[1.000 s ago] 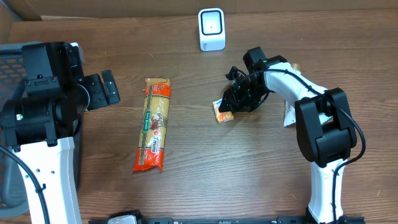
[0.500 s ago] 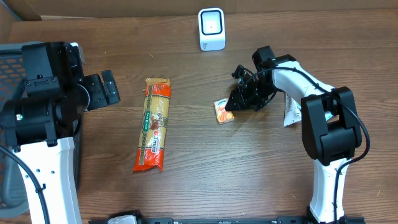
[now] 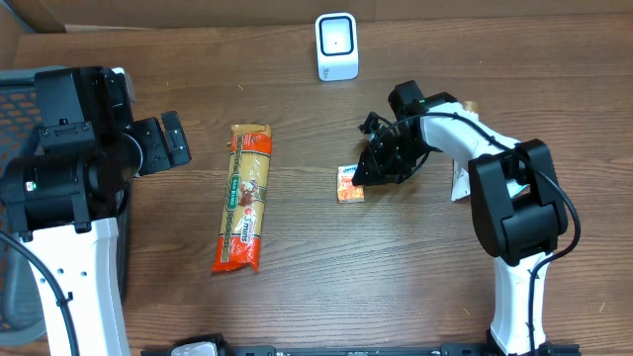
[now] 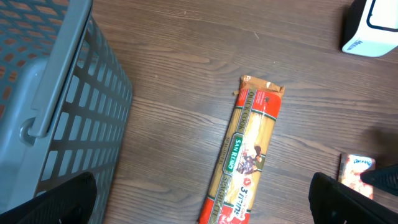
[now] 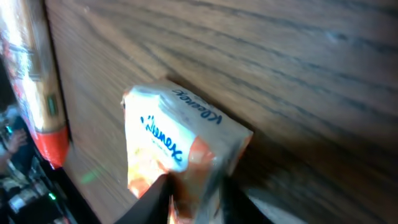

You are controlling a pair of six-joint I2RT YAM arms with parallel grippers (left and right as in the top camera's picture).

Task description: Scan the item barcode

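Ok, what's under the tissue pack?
Just table shows around the pack, which rests on it. The right gripper pinches its near end; the underside is hidden.

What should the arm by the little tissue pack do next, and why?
Probably squeeze firmly shut on the tissue pack: the right gripper flanks its end, but it lies on the table, away from the white scanner.

My left arm (image 3: 69, 247) and right arm (image 3: 514, 287) are white with bulky black joints; the fingers (image 4: 56, 202) are black, the cables (image 3: 576, 222) too.
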